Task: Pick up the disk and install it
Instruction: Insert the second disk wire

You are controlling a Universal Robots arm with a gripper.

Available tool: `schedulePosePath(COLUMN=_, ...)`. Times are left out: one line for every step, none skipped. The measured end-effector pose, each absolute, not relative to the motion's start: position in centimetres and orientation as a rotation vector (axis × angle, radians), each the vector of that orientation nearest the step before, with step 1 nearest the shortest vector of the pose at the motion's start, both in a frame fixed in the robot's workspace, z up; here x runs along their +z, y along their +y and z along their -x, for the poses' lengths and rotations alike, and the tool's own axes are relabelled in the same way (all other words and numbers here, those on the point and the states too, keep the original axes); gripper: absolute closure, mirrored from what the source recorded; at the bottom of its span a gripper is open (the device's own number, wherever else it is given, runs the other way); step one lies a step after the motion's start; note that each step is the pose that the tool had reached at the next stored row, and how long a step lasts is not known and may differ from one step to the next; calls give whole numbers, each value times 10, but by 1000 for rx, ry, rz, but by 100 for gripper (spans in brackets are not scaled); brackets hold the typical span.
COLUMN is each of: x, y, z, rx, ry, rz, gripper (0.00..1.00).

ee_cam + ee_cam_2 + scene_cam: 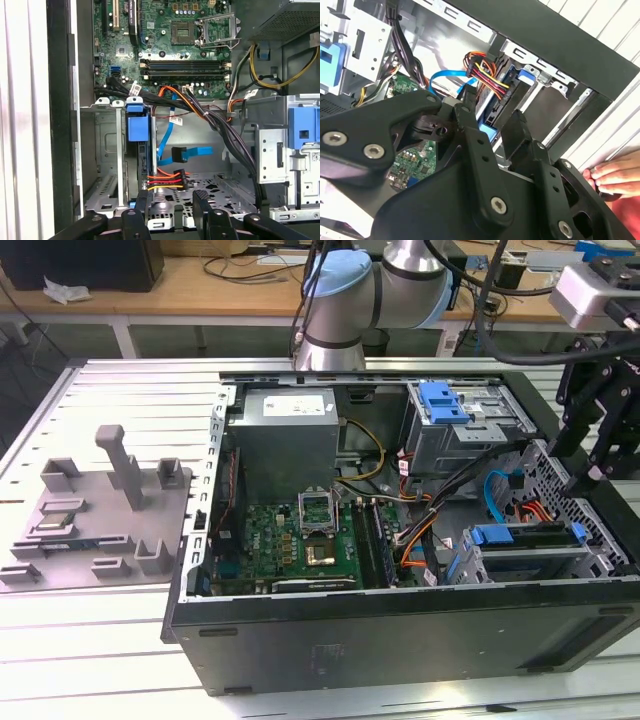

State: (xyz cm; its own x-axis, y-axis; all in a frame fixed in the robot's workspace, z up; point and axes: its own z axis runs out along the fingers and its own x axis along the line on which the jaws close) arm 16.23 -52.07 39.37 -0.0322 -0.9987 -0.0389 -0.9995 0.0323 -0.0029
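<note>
We see an open desktop computer case lying on its side on a slatted metal table, its motherboard exposed. In the exterior view, the black gripper hangs over the case's edge at the exterior view's right, above the drive cage. The disk, with its blue carrier frame, sits on edge in the drive bay inside the case; in the first wrist view it stands upright in the metal slot, with a blue cable and a bundle of red, orange and yellow wires just beside it. In both wrist views the gripper's two black fingers stand apart with nothing between them, so it appears open and empty. In the second wrist view the gripper hovers near the disk. A person's fingers rest beside the case. A grey fixture tray lies on the table at the exterior view's left.
</note>
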Motion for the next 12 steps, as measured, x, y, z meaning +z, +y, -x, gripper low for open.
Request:
schedulePosePath(x=394, y=-518, z=-162, rx=32, ry=2238, rz=2167, gripper=52)
schedulePosePath(x=394, y=-515, z=-162, rx=25, ry=2241, rz=2170, gripper=52)
schedulePosePath(x=394, y=-513, z=-162, rx=18, ry=2245, rz=2174, gripper=52)
schedulePosePath(x=394, y=-511, z=-162, rx=10, ry=2248, rz=2177, gripper=52)
schedulePosePath(x=394, y=-509, z=-162, rx=3, ry=2252, rz=2180, gripper=52)
schedulePosePath(x=394, y=-507, z=-162, rx=-12, ry=2258, rz=2187, gripper=52)
schedulePosePath(x=394, y=-504, z=-161, rx=-32, ry=2266, rz=2195, gripper=52)
schedulePosePath(x=393, y=-503, z=-160, rx=-40, ry=2270, rz=2198, gripper=52)
schedulePosePath(x=394, y=-501, z=-160, rx=-52, ry=2275, rz=2203, gripper=52)
schedulePosePath(x=394, y=-500, z=-159, rx=-63, ry=2280, rz=2208, gripper=52)
schedulePosePath(x=394, y=-498, z=-158, rx=-70, ry=2283, rz=2211, gripper=52)
schedulePosePath(x=394, y=-496, z=-158, rx=-80, ry=2287, rz=2215, gripper=52)
